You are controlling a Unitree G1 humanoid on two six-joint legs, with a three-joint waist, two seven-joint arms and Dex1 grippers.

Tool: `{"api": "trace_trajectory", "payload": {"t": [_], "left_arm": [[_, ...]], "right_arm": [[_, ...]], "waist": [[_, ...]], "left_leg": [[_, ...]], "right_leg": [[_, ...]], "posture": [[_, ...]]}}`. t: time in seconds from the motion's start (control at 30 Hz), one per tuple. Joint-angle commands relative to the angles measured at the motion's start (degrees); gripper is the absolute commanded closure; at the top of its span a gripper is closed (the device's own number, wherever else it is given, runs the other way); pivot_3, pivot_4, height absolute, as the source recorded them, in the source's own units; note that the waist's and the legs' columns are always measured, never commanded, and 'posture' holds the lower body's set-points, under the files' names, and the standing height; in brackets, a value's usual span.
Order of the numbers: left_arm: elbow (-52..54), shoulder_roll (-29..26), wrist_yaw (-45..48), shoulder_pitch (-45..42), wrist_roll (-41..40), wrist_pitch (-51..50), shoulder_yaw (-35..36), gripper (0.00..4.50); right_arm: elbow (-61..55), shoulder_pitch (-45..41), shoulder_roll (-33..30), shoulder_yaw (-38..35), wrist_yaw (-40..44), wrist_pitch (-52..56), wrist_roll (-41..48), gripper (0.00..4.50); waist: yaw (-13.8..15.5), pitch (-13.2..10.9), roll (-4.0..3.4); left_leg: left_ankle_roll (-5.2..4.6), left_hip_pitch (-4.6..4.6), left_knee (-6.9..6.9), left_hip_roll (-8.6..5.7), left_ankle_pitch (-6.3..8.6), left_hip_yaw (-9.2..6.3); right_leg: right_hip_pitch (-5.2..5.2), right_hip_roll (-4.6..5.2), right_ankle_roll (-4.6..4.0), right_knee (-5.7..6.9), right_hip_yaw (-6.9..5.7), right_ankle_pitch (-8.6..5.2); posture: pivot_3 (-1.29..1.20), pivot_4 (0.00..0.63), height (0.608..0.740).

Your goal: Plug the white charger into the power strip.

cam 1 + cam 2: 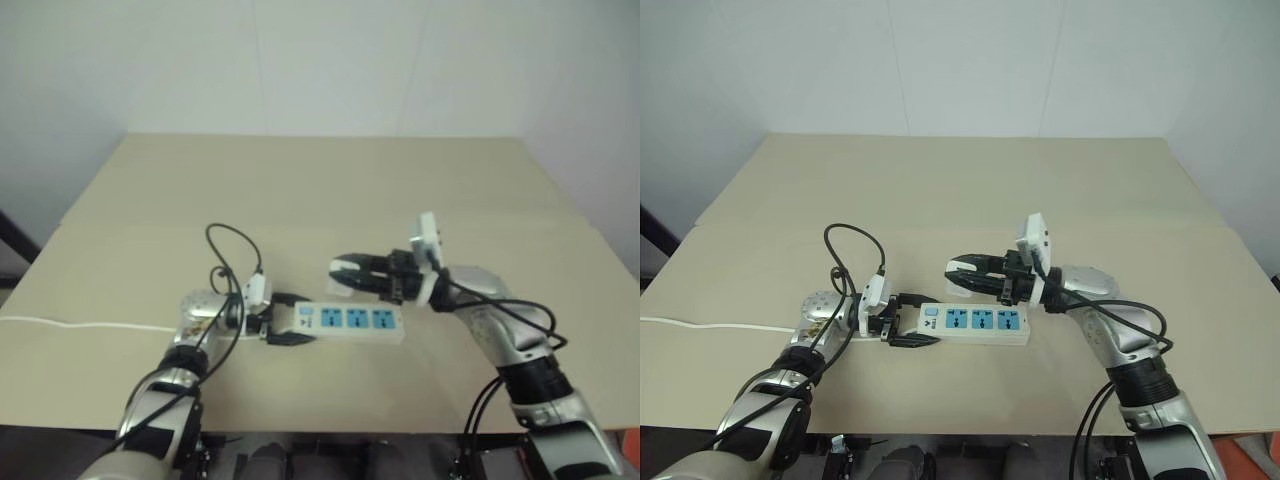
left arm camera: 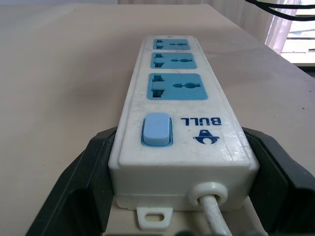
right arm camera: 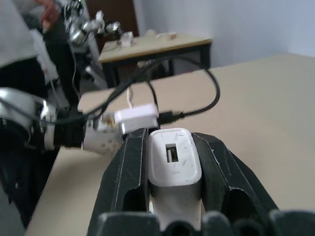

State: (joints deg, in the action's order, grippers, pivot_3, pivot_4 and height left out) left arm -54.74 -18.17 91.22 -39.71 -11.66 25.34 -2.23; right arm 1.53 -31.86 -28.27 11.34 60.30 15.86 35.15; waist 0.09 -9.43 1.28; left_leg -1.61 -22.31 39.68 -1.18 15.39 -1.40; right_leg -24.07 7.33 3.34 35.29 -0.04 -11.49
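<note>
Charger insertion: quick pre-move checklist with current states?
1. White charger clamped between right gripper fingers: ok.
2. Power strip braced at its switch end by left gripper: ok.
3. Strip flat on table, socket faces up: ok.
4. All three sockets free: ok.
5. Charger over a socket: not ok, it hangs above and behind the strip.
6. Prongs facing down toward the sockets: cannot tell.
</note>
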Motion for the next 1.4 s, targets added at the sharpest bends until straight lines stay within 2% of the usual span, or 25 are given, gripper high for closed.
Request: {"api": "trace_trajectory", "payload": {"t": [0.03, 0.4, 1.4], "left_arm": [[0.15, 0.20, 0.18, 0.13, 0.41, 0.43, -0.58, 1.14], [0.90, -0.04, -0.01, 0.70, 0.12, 0.07, -0.34, 1.14], [1.58, 0.19, -0.46, 1.26, 0.07, 0.03, -0.40, 1.14]], "right_arm": [[3.43, -2.04, 1.72, 0.55, 4.09, -3.92, -3.86, 3.35], [10.24, -3.77, 4.87, -0.10, 9.61, -6.63, -9.39, 3.35], [21.78, -4.61, 8.74, 0.76, 12.76, -13.58, -16.92, 3.35]], "waist": [[-0.05, 0.00, 0.00], [-0.38, 0.00, 0.00], [-0.84, 0.01, -0.02]], "left_leg": [[0.00, 0.00, 0.02, 0.00, 0.00, 0.00], [0.01, 0.02, 0.10, -0.01, 0.00, -0.02], [0.02, 0.13, 0.14, -0.01, -0.01, -0.04]], "right_leg": [[0.00, 0.00, 0.00, 0.02, 0.00, 0.00], [-0.07, 0.00, 0.00, 0.43, 0.01, 0.00], [-0.01, 0.00, 0.00, 0.52, 0.04, 0.00]], "posture": [[0.00, 0.150, 0.740], [0.00, 0.150, 0.740], [0.00, 0.150, 0.740]]}}
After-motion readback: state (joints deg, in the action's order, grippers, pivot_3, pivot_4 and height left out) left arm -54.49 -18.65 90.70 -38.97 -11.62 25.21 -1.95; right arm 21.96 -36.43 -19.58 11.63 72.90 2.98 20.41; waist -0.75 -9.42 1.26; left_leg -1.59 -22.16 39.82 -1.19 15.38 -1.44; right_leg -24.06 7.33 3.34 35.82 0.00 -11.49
